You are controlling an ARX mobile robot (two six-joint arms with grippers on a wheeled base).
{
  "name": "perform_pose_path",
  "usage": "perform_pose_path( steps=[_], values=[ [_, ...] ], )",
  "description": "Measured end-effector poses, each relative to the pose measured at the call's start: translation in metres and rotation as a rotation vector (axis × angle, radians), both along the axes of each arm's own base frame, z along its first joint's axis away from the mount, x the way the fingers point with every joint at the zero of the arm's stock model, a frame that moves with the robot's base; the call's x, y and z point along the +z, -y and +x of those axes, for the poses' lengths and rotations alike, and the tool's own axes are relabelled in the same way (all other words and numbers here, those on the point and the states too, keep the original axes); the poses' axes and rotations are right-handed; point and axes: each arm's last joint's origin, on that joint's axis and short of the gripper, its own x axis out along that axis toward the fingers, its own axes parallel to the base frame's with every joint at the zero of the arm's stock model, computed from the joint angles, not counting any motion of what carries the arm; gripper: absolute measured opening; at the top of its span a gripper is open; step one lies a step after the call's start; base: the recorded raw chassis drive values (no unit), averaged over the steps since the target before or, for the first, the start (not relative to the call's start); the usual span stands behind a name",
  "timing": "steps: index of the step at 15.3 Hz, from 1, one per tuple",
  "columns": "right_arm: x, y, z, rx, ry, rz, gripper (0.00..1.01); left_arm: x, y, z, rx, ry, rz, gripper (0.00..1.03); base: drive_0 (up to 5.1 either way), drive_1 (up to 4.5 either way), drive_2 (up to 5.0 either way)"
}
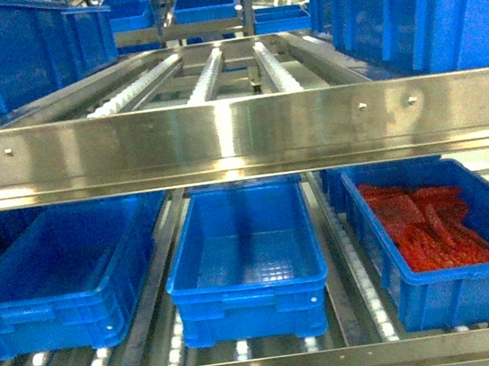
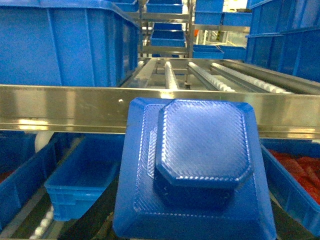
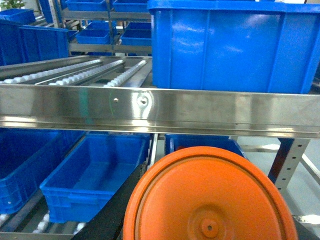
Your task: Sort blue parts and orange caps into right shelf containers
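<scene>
Steel flow-rack shelving [image 1: 238,134] with roller lanes across the head view, tall blue boxes [image 1: 424,1] at 1 and 11 o'clock on the upper level. Three right shelf containers on the lower level: left crate [image 1: 54,280] at 8 o'clock, middle crate [image 1: 246,264] at 6, right crate [image 1: 451,246] at 4. Left and middle apparently empty; right one holding a heap of red material [image 1: 426,227], identity unclear.

Blue part [image 2: 195,170] filling the left wrist view from centre to 6 o'clock, so close as to suggest being carried, not yet in any crate. Orange cap [image 3: 210,200] likewise filling the right wrist view at 6 o'clock.

Both grippers partly closed, most likely pinching the pieces.

Judged early: nothing sorted into the two empty crates, both pieces yet to be dropped.
</scene>
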Motion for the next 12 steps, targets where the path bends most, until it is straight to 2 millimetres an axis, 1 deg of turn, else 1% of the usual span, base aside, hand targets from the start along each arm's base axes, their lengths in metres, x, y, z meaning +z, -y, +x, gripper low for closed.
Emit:
perform_pose_path(
  steps=[12],
  values=[
    [0.0001,0.0000,0.0000,0.000,0.001,0.000,0.44,0.0001,0.0000,0.0000,0.000,0.001,0.000,0.43,-4.9,2.45,2.4]
  ],
)
